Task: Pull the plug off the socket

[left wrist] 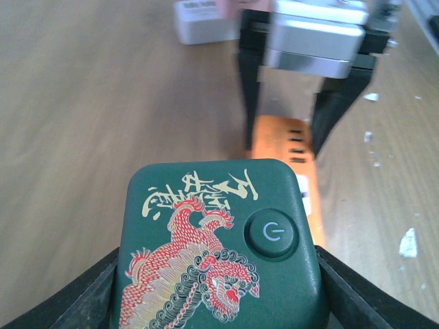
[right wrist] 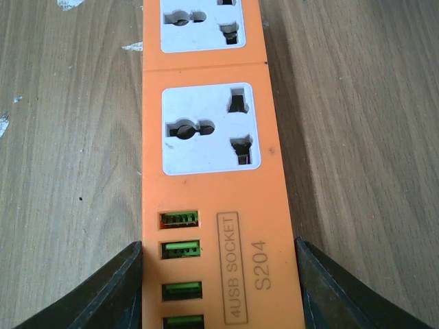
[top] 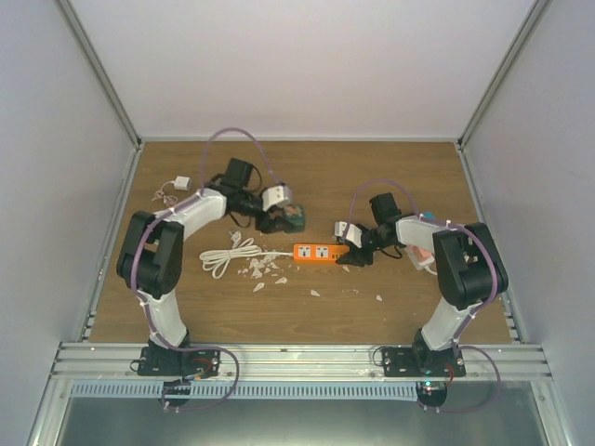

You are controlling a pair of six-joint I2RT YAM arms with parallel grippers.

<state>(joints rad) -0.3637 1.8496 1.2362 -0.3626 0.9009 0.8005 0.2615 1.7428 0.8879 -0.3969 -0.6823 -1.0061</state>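
Left jaws are closed on the green plug (left wrist: pixel 219 253), which is printed with a red-gold dragon and a power symbol. In the top view it sits up-left of the strip, apart from it. Right jaws clamp the orange strip (right wrist: pixel 212 171), marked "4USB SOCKET S204", on the worktop (top: pixel 409 186).

the plug (left wrist: pixel 218 260), a dark green rounded block printed with a red and gold dragon and fitted with a round power button, is gripped between the fingers of the left pincer (top: pixel 286 217). it is held apart from the socket strip (right wrist: pixel 209 205). this orange strip, with two white outlets, four green usb ports and the marking "4usb socket s204", is laid flat on the desk (top: pixel 400 177). its usb end is clasped by the right pincer (top: pixel 348 250), and its white cable (top: pixel 226 257) is coiled at the other end.
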